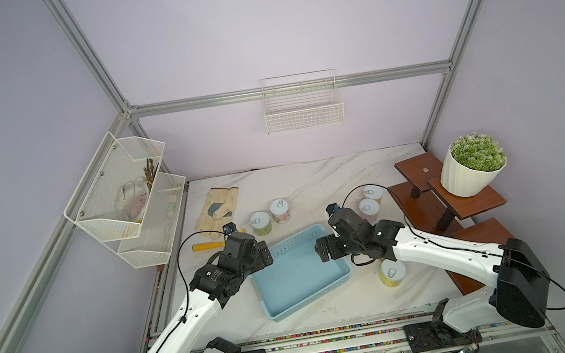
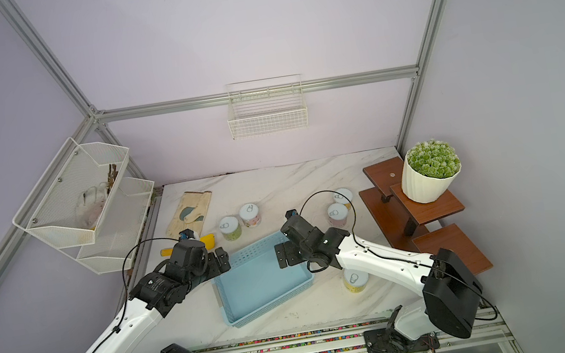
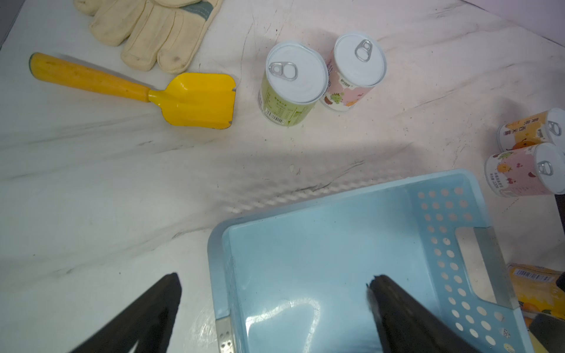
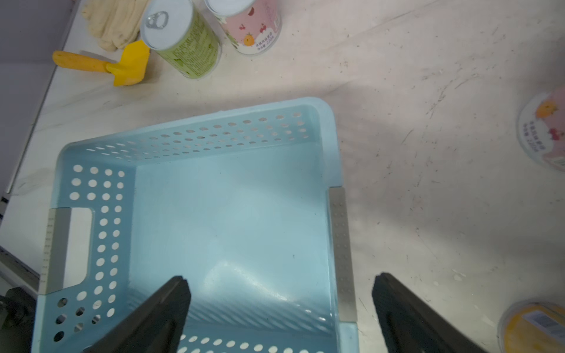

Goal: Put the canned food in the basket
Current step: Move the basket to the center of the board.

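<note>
Starting nearest you, the basket [image 1: 300, 277] sits mid-table, and every can you can see stands outside it on the table [image 1: 312, 180]. Your left gripper [image 1: 265, 256] hangs over its 10 o'clock corner and your right gripper [image 1: 324, 251] over its 2 o'clock rim. Both claws are spread wide and grip nothing. The yellow can [image 1: 392, 273] stands at the basket's 3 o'clock. Farther back, the green can [image 1: 260, 223] and pink can [image 1: 280, 210] stand side by side at 11 o'clock. The second pink can [image 1: 369, 210] and the orange can [image 1: 372, 192] pair up at 2 o'clock. At 10 o'clock lies the trowel [image 1: 208, 246], with the glove [image 1: 217, 208] beyond it.
</note>
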Controlling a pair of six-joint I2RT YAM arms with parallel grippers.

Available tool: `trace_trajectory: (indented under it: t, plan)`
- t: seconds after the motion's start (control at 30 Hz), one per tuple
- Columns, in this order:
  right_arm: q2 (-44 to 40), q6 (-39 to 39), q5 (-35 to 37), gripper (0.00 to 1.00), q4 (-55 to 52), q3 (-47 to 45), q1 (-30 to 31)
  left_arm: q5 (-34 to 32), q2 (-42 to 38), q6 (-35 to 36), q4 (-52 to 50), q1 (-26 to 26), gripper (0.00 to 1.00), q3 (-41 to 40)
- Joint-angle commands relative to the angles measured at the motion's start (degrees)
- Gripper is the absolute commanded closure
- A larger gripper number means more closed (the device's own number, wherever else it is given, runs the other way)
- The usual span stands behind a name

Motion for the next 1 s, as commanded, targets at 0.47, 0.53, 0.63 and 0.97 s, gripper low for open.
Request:
trace_trajectory:
  t: [0.47, 0.53, 0.63, 0.97]
  plan:
    - [13.99, -1.35, 8.18, 0.00, -14.57, 9.35, -0.85, 7.83, 0.84, -6.54, -4.46, -1.30, 0.00, -6.67]
    - [15.14, -1.63, 8.60, 0.01, -14.46, 9.78, -1.19, 8.84, 1.45, -6.73, -3.69, -1.83, 0.00, -6.64]
    - [16.53, -2.16, 8.57, 0.03, -14.08, 10.56, -2.21, 9.21, 2.27, -6.77, -3.39, -2.77, 0.00, -6.21]
    - [20.36, -5.59, 5.59, 0.20, -12.32, 14.42, -8.28, 11.92, 6.33, -6.83, 1.95, -4.44, 0.03, -4.61]
